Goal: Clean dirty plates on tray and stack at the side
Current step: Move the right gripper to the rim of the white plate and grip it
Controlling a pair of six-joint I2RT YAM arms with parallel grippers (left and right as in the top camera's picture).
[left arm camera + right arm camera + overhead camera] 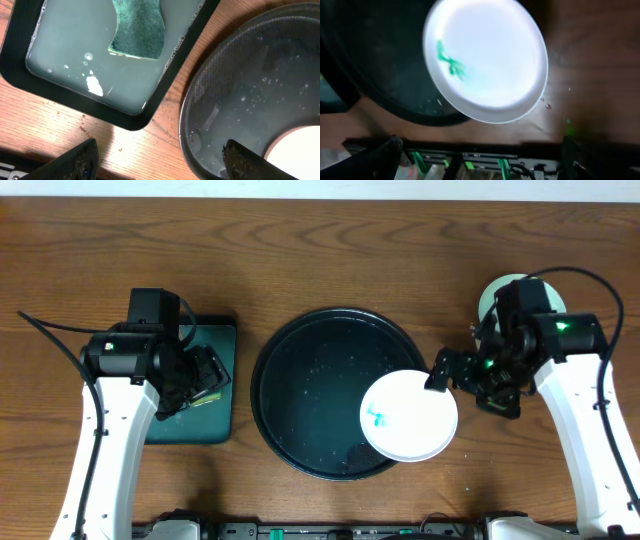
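A white plate (408,416) with a teal smear (451,62) lies across the front right rim of the round black tray (300,360), partly over the table. My right gripper (468,385) hovers just right of the plate, open, with nothing between its fingers; in the right wrist view the plate (485,55) lies clear of the gripper (480,160). A mint-green plate (512,292) sits at the back right, mostly hidden under the right arm. My left gripper (200,380) is open and empty, over the right part of the rectangular tray.
A rectangular black tray (215,425) at the left holds soapy water and a green sponge (137,27). The round tray's floor is wet with droplets. The table's front edge, with green fittings (500,167), runs just past the white plate.
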